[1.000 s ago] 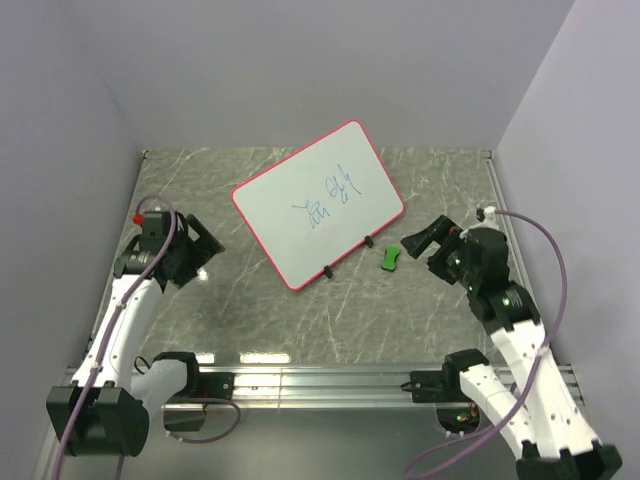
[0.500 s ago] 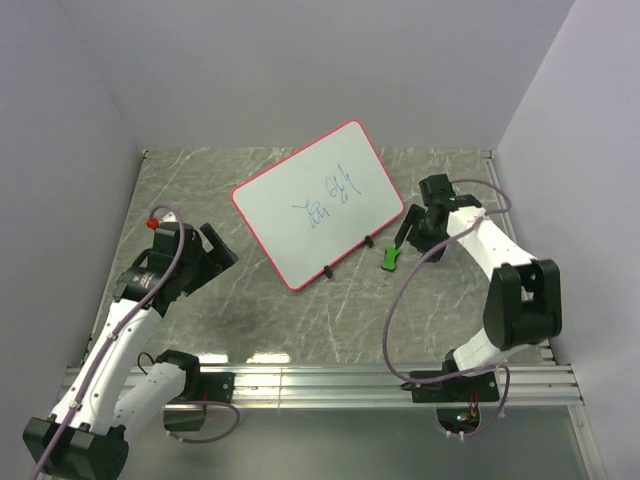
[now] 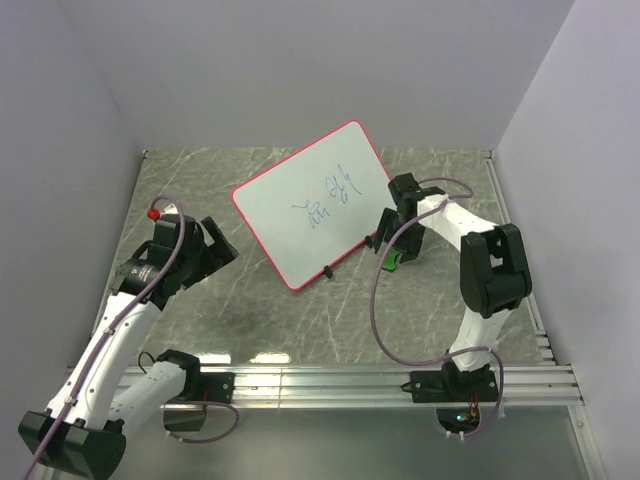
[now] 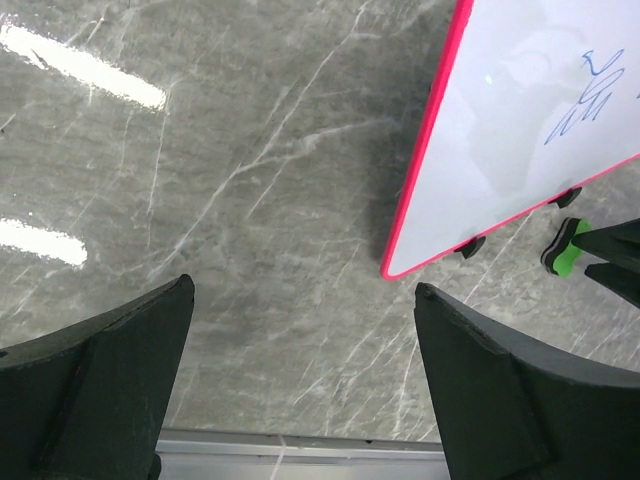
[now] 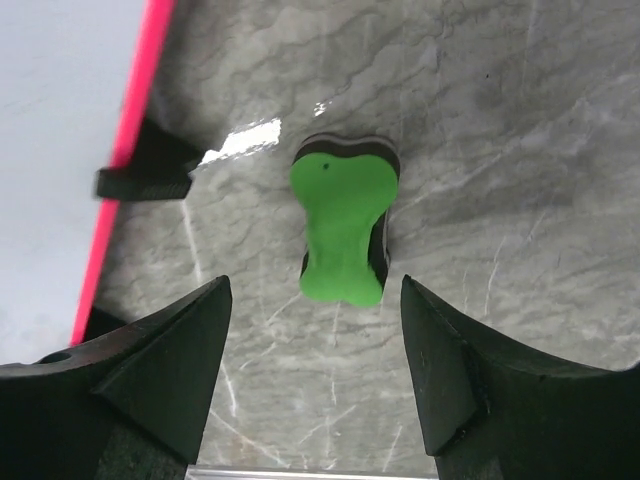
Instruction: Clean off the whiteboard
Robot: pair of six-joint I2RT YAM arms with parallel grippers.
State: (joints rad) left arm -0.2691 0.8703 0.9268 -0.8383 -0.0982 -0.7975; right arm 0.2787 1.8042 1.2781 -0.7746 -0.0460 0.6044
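Note:
The whiteboard (image 3: 318, 205), white with a pink-red rim and blue scribbles, lies slanted on the marble table; it also shows in the left wrist view (image 4: 520, 130) and the right wrist view (image 5: 50, 120). A small green eraser (image 3: 391, 260) (image 5: 342, 230) (image 4: 567, 248) lies just off the board's near-right edge. My right gripper (image 3: 393, 243) (image 5: 315, 285) hangs over the eraser, open, and the block sits just ahead of its fingertips, untouched. My left gripper (image 3: 205, 250) (image 4: 303, 290) stands wide open over bare table to the left of the board.
Two black clips (image 3: 328, 270) (image 3: 368, 241) stick out from the board's near edge; one (image 5: 145, 170) lies close to my right gripper's left finger. A metal rail (image 3: 320, 380) runs along the table's near edge. Grey walls enclose three sides.
My right arm has swung in from the right to above the eraser, and its jaws have narrowed. My left arm has shifted slightly and stays open.

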